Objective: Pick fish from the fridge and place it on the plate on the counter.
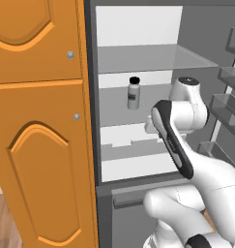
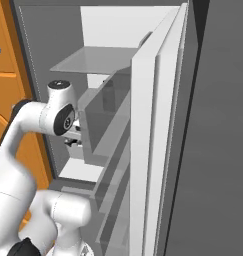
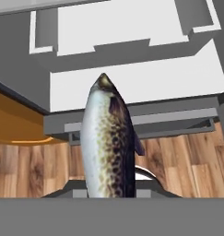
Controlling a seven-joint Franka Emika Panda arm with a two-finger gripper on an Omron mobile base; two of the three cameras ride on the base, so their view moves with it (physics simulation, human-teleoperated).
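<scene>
End effector (image 3: pixel 111 196) clenched on fish (image 3: pixel 109 143), centre of hand view. Judgement: withdraw straight from fridge (image 1: pixel 138 58), clearing door racks (image 1: pixel 225 106) at right.

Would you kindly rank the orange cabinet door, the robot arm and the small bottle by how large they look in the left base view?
1. Orange cabinet door
2. Robot arm, which is nearer the camera, so it may only look this large
3. Bottle, clearly smallest

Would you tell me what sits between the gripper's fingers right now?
The fish, spotted and silvery, stands lengthwise between them in the hand view, with the fridge drawers beyond.
</scene>
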